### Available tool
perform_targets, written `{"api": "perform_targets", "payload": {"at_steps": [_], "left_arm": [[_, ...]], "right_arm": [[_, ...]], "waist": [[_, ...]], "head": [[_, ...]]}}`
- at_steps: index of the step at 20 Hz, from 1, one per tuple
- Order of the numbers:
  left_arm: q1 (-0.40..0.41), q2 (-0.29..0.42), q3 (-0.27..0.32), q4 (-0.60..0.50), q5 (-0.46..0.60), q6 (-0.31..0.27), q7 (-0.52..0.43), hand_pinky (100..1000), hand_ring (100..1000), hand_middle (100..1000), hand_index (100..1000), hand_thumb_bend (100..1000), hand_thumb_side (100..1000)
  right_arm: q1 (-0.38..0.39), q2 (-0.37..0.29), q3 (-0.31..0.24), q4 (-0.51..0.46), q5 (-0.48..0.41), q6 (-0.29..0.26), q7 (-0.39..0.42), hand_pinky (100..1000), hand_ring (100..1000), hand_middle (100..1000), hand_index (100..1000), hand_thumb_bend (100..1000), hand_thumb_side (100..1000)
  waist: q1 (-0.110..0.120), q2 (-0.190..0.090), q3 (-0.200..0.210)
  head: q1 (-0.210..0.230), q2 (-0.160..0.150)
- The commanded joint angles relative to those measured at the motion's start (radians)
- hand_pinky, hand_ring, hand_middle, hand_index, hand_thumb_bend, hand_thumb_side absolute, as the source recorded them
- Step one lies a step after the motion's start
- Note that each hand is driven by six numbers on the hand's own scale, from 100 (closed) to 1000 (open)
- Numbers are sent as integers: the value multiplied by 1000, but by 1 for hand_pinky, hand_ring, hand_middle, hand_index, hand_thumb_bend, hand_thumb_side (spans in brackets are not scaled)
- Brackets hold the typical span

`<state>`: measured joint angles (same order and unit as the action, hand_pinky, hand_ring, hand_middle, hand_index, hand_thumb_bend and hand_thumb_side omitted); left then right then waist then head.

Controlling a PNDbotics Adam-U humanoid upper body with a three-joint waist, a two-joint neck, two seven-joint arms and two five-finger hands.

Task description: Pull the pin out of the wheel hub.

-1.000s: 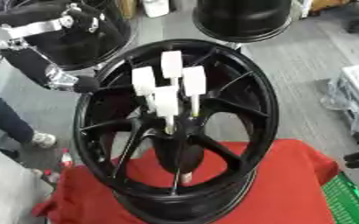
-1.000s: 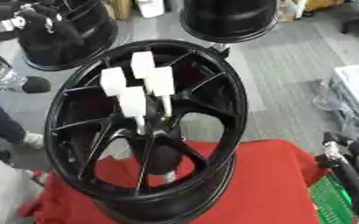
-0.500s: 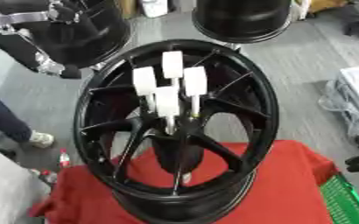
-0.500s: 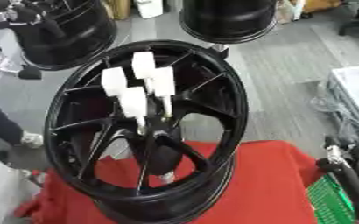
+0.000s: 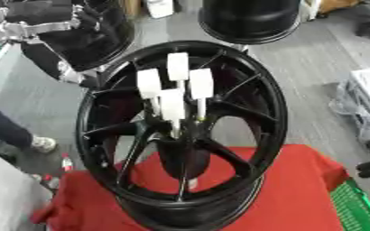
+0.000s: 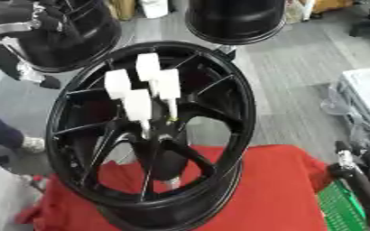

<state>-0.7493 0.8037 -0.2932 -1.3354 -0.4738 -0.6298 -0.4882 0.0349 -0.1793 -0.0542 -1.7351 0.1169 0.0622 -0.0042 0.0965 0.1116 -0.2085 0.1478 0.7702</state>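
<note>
At centre, on the red cloth: pins all seated, nothing pulled yet.

I see the black wheel hub tilted on the red cloth over the tabletop, four white-handled pins clustered at its middle, exactly as a second ago. My left arm has swung lower at the far left; its left hand is too dark to read. My right hand waits near right, fingers unreadable, so the reach is yet to begin.
</note>
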Motion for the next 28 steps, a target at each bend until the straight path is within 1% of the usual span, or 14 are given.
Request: {"api": "perform_targets", "payload": {"at_steps": [1,3,4,6,10,17,19,23,26,28], "left_arm": [[-30,-7,2,34,-41,-217,-151,541,417,702,817,594,681],[-39,-26,-2,56,-57,-240,-143,539,415,700,816,573,687],[-43,-36,-4,64,-63,-248,-140,539,414,697,814,554,691],[-50,-53,-10,77,-69,-258,-137,537,412,693,812,544,710],[-60,-77,-20,92,-75,-269,-147,536,409,689,812,535,762],[-71,-107,-40,93,-78,-277,-186,536,406,677,805,535,786],[-72,-113,-46,91,-77,-277,-202,536,404,673,801,533,781],[-70,-121,-52,89,-77,-277,-231,528,384,633,775,523,741],[-68,-126,-55,87,-76,-277,-246,522,367,607,755,515,694],[-68,-130,-57,87,-74,-277,-254,518,361,593,745,500,693]], "right_arm": [[-9,-7,2,-8,-6,-1,1,532,540,778,770,100,700],[-10,-7,4,-7,-7,-1,3,532,540,778,770,100,704],[-10,-7,4,-6,-8,-1,4,532,540,778,770,100,707],[-11,-6,4,-5,-8,-1,4,532,540,777,770,100,707],[-11,-7,5,-3,-9,-1,5,532,540,777,769,100,707],[-12,-8,7,-2,-10,-1,6,532,541,777,769,100,709],[-13,-8,7,-2,-10,-1,6,532,541,777,769,100,709],[-13,-9,6,-1,-9,0,4,532,542,776,769,100,710],[-14,-9,6,0,-10,0,4,532,542,776,769,100,713],[-14,-9,7,0,-10,0,4,532,542,776,769,100,711]], "waist": [[-2,-15,-1],[-1,-15,-3],[0,-16,-4],[1,-16,-7],[1,-17,-10],[2,-17,-12],[2,-18,-12],[3,-18,-13],[4,-19,-13],[4,-18,-14]], "head": [[4,-11],[5,-11],[6,-11],[8,-10],[12,-12],[14,-11],[15,-11],[14,-10],[13,-10],[13,-10]]}}
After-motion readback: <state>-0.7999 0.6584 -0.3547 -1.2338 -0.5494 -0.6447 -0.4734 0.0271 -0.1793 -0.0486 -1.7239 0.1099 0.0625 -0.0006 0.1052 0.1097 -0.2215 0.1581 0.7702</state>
